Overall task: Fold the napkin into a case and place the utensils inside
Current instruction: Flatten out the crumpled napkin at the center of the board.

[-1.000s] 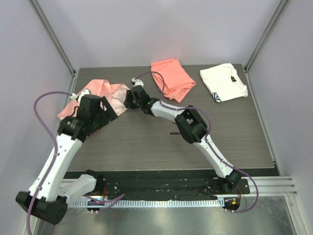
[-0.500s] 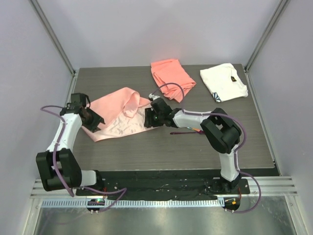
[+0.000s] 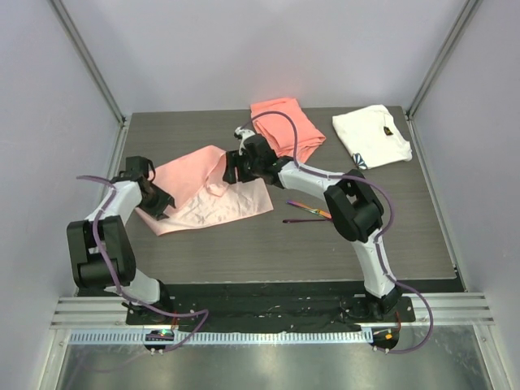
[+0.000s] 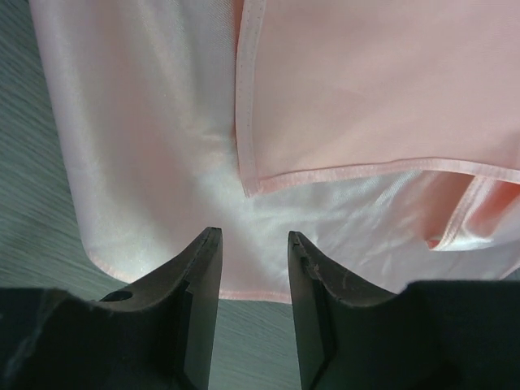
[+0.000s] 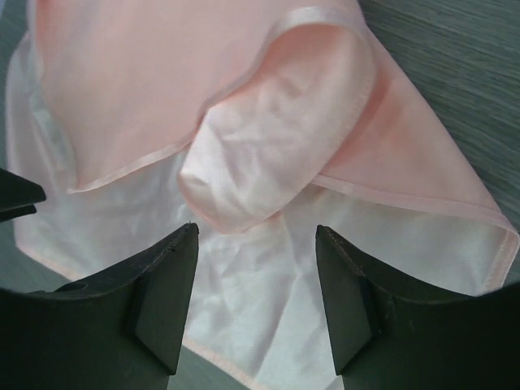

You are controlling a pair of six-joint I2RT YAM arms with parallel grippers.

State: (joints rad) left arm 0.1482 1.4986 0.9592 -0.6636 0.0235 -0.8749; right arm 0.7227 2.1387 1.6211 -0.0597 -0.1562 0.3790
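Within the last second the napkin (image 3: 218, 203) has been drawn out of a bunch at the far left and laid down left of centre on the table (image 3: 390, 219). A pale lower layer is spread, and a pinker flap is left doubled over it, with a puffed pleat at its edge. Flattening is judged unfinished, and no case is begun. The utensils (image 3: 307, 211) are seen lying near its right corner, untouched. The right gripper (image 5: 256, 231) has been widened and lifted off. Its jaws are held well apart over the pleat, and nothing is held. The left gripper (image 4: 253, 236) has been narrowed to about half. The near hem is straddled but not pinched, a clear gap being left.
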